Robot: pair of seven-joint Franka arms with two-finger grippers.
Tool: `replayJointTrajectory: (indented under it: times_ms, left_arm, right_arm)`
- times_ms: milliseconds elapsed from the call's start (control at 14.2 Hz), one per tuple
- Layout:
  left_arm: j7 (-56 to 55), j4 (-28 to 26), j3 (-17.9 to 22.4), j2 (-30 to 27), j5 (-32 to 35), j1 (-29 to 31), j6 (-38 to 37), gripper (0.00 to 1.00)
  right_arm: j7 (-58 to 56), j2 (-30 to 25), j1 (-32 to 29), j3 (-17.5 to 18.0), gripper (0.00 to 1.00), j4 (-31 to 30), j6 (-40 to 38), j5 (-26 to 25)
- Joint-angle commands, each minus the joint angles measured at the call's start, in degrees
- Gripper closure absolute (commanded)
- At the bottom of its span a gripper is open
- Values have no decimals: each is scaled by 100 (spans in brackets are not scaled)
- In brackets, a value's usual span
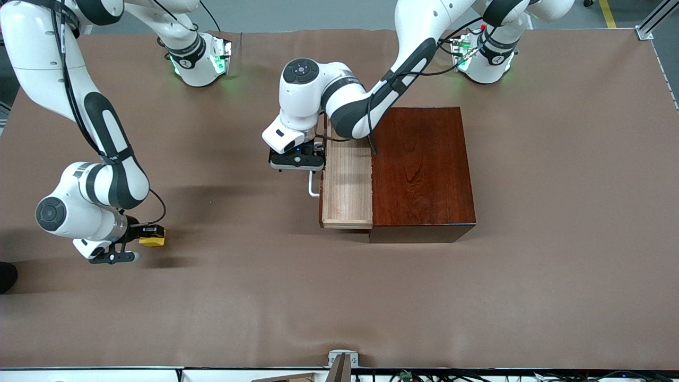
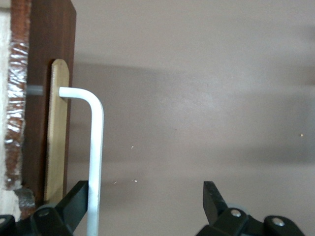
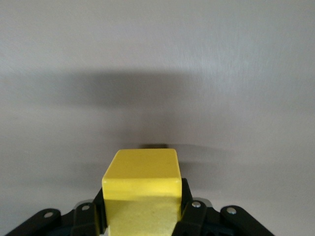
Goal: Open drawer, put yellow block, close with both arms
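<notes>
So I'm sitting here with the right gripper [image 1: 144, 237] at the right arm's end of the table [image 1: 339, 297], and its fingers [image 3: 189, 206] are clamping the block [image 1: 152, 236] from both sides. In the right wrist view the cube is sitting snug between them. It's low over the table and I can't tell whether it's off the surface yet.

The drawer [image 1: 347, 183] is pulled out of the box [image 1: 421, 170] and its pale tray is lying open, long axis running toward the front camera. That's the relation I'm watching: the tray is well apart from the block, off toward the left arm's end and a little farther from the front camera, so I reckon the carry has to go sideways across the table, then drop in from above.

The left gripper [image 1: 297, 161] is parked at the handle [image 2: 95, 162], fingers [image 2: 212, 199] spread wide, the bar just beside one of them, nothing gripped.
</notes>
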Motion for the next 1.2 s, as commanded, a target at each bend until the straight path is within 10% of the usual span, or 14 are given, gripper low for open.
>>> replayJointTrajectory:
  times_ms: [0,563,1127]
  left_arm:
    - [-484,405,-227,-115,-518,-247,326,0]
    - [-775,450,-148,-448,-991,-168,161,0]
    - [-110,309,-148,-2055,-1335,1325,-2553,0]
  right_arm:
    - [-199,-252,45,10,100,414,-450,-1]
    - [-568,-365,63,19,100,2025,-2437,25]
    - [-1570,-1042,186,536,100,2016,-3045,78]
